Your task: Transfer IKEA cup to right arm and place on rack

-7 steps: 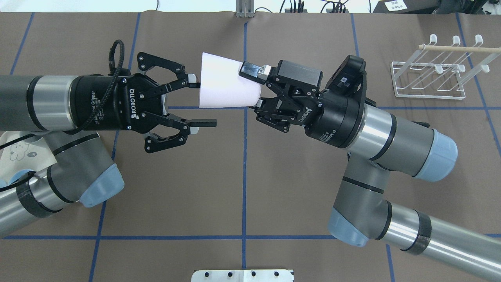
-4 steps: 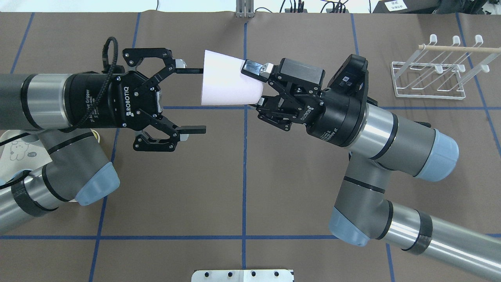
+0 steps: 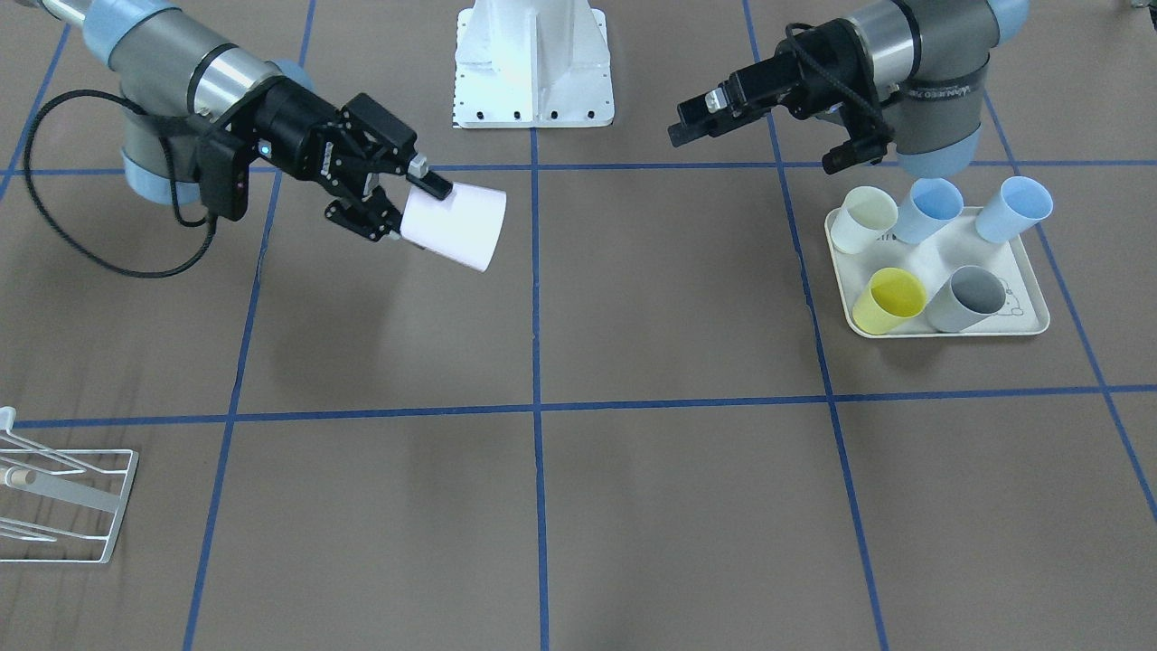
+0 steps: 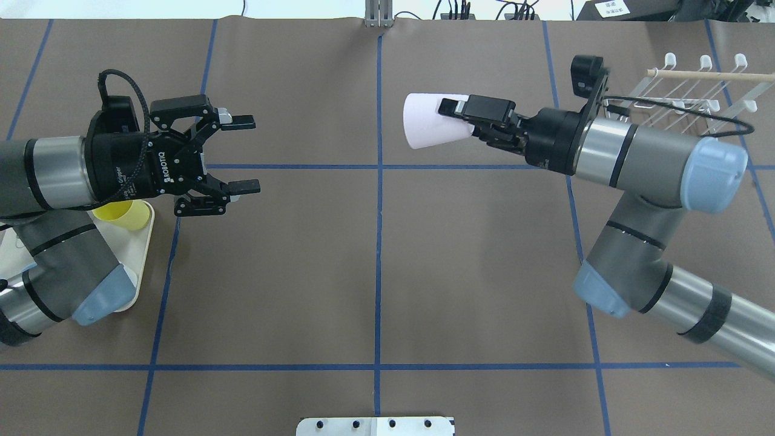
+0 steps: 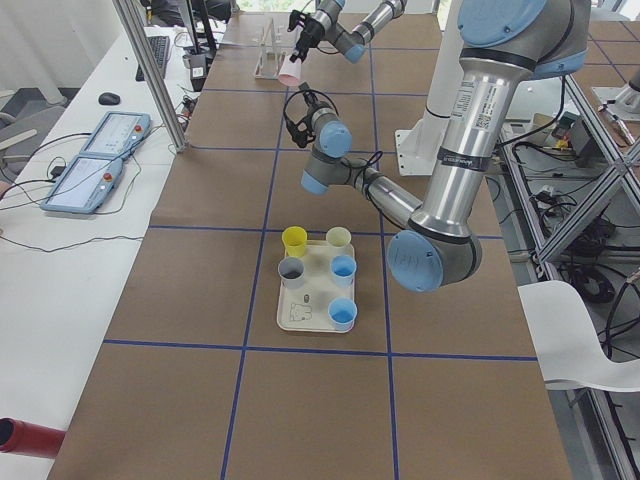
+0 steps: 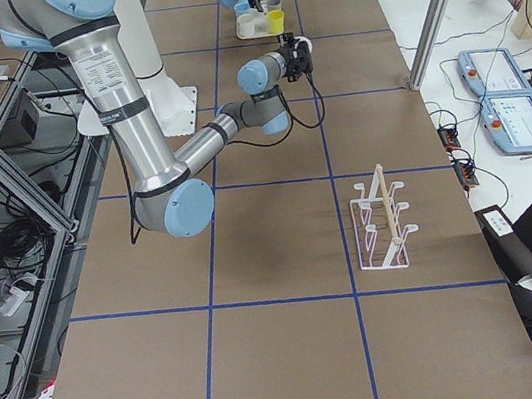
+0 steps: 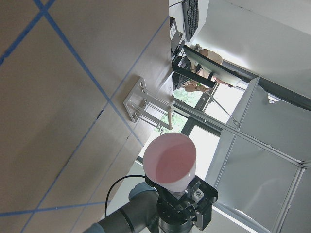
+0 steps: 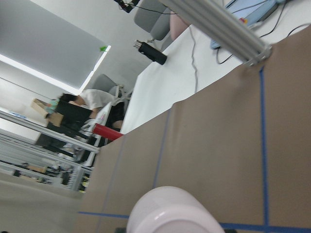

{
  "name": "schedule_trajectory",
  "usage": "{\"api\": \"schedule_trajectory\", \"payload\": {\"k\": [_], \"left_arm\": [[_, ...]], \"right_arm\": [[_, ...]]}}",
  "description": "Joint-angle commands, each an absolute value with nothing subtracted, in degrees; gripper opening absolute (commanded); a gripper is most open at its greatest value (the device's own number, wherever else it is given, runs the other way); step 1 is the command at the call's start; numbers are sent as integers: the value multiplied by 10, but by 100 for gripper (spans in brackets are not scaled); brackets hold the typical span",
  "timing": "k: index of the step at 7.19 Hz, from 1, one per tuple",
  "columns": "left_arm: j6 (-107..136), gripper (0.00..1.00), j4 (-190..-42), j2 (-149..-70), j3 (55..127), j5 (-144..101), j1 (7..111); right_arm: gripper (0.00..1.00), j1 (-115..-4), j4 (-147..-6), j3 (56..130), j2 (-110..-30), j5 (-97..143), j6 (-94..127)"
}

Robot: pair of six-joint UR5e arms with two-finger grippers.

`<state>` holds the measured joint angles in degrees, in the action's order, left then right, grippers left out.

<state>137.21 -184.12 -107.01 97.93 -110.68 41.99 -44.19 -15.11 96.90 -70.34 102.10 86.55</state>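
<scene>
When you check the overhead view, the IKEA cup point(image 4: 424, 128) is lying sideways in the air with its mouth toward 9 o'clock. The right gripper point(image 4: 453, 121) has its fingers clamped on the narrow end. The rack point(image 4: 702, 73) stands at 3 o'clock of the cup. Well apart at 9 o'clock, the left gripper point(image 4: 245, 155) has its fingers spread, and it's empty.

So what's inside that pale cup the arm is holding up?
Nothing, as far as shows. The left wrist camera looks into the mouth of the cup: a bare pinkish inside. The right gripper clamps its base end, covering the outside there.
</scene>
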Motion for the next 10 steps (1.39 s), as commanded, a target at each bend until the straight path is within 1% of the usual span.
{"api": "schedule_trajectory", "payload": {"k": [1, 2, 3, 5, 6, 7, 9, 10], "left_arm": [[1329, 100, -1840, -1069, 934, -1107, 425], [1319, 100, -1818, -1069, 913, -1112, 444], [1295, 100, -1791, -1070, 910, -1113, 451], [1244, 100, -1743, -1070, 910, -1112, 452], [1241, 100, -1736, -1072, 910, -1112, 452], [1241, 100, -1735, -1073, 910, -1111, 452], [1241, 100, -1736, -1071, 910, -1111, 453], [1241, 100, -1737, -1071, 912, -1111, 453]], "right_arm": [[1, -582, -314, 980, -741, 1140, 668], [2, -653, -395, 997, -756, 1194, 557], [2, -695, -473, 1018, -777, 1217, 463], [2, -735, -619, 1026, -809, 1237, 247], [2, -740, -671, 1026, -823, 1242, 190], [3, -739, -703, 1017, -821, 1249, 187], [3, -735, -711, 1008, -817, 1247, 188], [3, -731, -711, 992, -799, 1247, 188]]}}
